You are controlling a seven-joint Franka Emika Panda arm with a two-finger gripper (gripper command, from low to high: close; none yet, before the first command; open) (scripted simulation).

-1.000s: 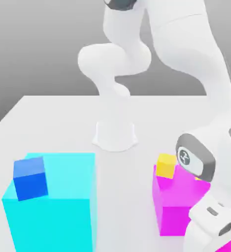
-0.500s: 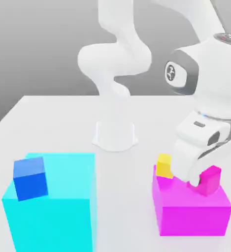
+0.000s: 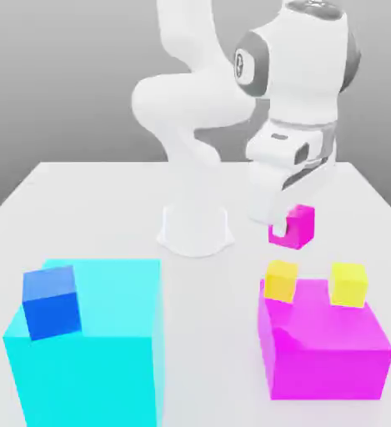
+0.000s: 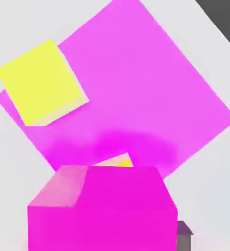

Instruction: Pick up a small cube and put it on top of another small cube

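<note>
Near to far. Big magenta block [image 3: 332, 373] sat on the bench [image 3: 211, 367] with the orange-yellow cube [image 3: 280, 282] and the yellow cube [image 3: 348, 285] on top at its back edge. The pink cube [image 3: 295, 227] no longer hung low over the block as it did half a second earlier; the pincer [image 3: 291, 228] was clamped on it and had carried it up and back, clear of both yellows. Pick looked done. Placement was still open: it likely needed centring over a yellow cube, then a slow lowering.
</note>
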